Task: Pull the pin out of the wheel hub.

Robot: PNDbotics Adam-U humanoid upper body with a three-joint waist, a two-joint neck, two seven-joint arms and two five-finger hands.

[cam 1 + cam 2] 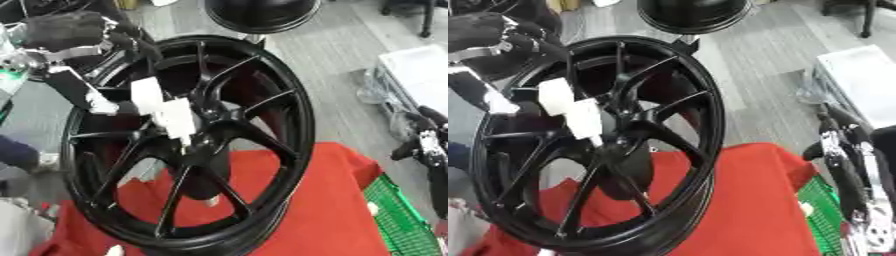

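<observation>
Red cloth (306,210) covers the worktop nearest the camera, with a green basket (398,220) at its right edge, beside the right hand (842,165). That hand hangs low at the right, well apart from the wheel; whether its fingers are curled cannot be told. Up and to the left of it stands the black wheel hub (188,142), face up and slightly tilted above the cloth, its thin spokes fanning out from a dark centre. The left hand (162,107) reaches in from the upper left, its pale fingers lying on the hub centre, apparently closed round something there. The pin itself can be made out just beneath them. Judging by this, the pull should run straight along the axle line, without twisting, so the wheel stays balanced.
</observation>
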